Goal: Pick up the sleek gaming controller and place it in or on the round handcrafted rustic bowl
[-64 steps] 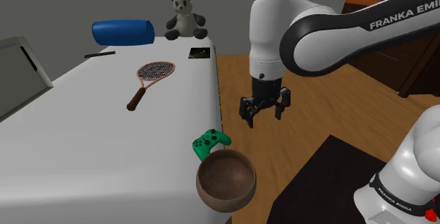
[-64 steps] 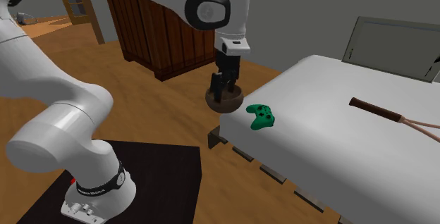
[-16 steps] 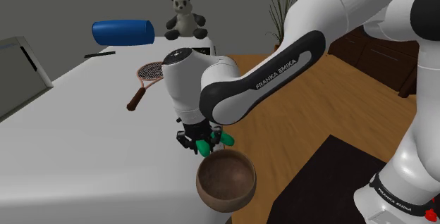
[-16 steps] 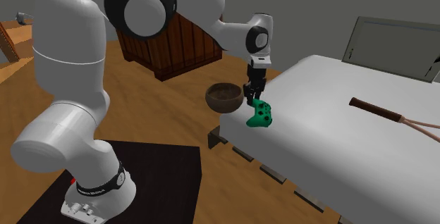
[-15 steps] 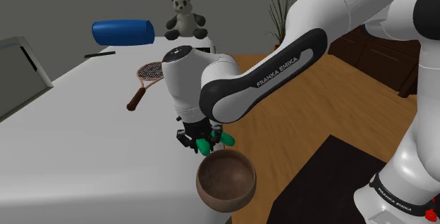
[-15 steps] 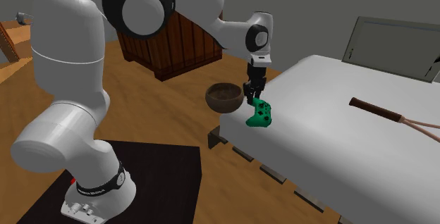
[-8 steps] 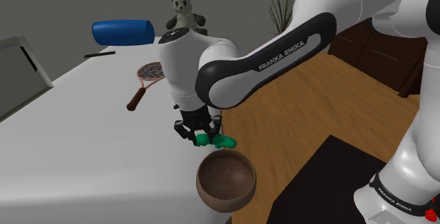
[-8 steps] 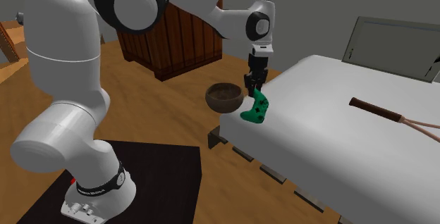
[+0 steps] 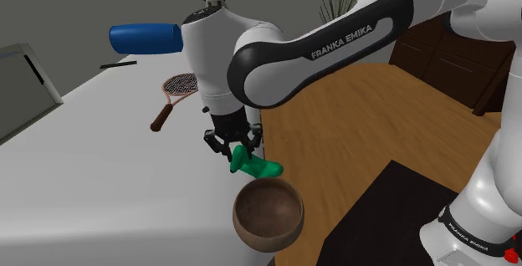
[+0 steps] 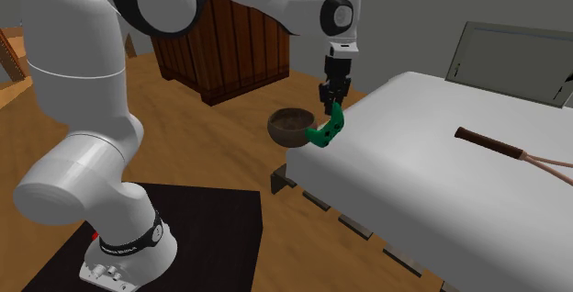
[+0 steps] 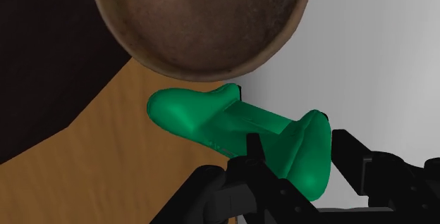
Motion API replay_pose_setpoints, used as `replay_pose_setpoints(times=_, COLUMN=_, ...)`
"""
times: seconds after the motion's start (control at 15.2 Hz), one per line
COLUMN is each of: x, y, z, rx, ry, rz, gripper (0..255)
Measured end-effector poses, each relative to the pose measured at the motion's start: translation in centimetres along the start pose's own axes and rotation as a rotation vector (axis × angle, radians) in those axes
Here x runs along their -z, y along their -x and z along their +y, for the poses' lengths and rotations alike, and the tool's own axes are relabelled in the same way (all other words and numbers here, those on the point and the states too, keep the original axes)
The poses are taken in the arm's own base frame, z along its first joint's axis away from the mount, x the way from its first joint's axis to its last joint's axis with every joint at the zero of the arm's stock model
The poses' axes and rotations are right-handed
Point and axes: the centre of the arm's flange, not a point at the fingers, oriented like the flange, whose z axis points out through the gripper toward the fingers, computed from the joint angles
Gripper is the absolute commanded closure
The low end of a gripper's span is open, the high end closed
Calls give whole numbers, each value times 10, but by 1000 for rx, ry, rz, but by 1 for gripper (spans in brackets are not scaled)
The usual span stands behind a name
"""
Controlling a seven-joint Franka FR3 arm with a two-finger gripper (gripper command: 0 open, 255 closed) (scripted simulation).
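Controller point(image 9: 254, 166) hangs clamped between the jaws, just beside bowl point(image 9: 268, 216)

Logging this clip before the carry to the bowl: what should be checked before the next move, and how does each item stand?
1. The gripper is shut on the green controller: ok.
2. Controller lifted off the white surface: ok.
3. Controller over the opening of the brown bowl: not ok; in the wrist view it hangs beside the rim.
4. Bowl upright and empty: ok.
5. Nothing between controller and bowl: ok.
6. Grip firm enough, clamped at one end with the rest hanging tilted: cannot tell.
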Motion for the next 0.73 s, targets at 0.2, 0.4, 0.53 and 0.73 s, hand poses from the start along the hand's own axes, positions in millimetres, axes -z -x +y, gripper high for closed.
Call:
replay_pose_setpoints(times=0.2, x=16, y=-1, z=1, rx=0, ry=0, rz=0, gripper=255)
replay_pose_setpoints(times=0.4, x=32, y=-2, z=3, rx=0, ry=0, rz=0, gripper=255)
replay_pose_setpoints(times=0.53, x=42, y=-2, z=5, rx=0, ry=0, rz=0, gripper=255)
replay_pose_setpoints(times=0.73, x=52, y=2, z=6, rx=0, ry=0, rz=0, gripper=255)
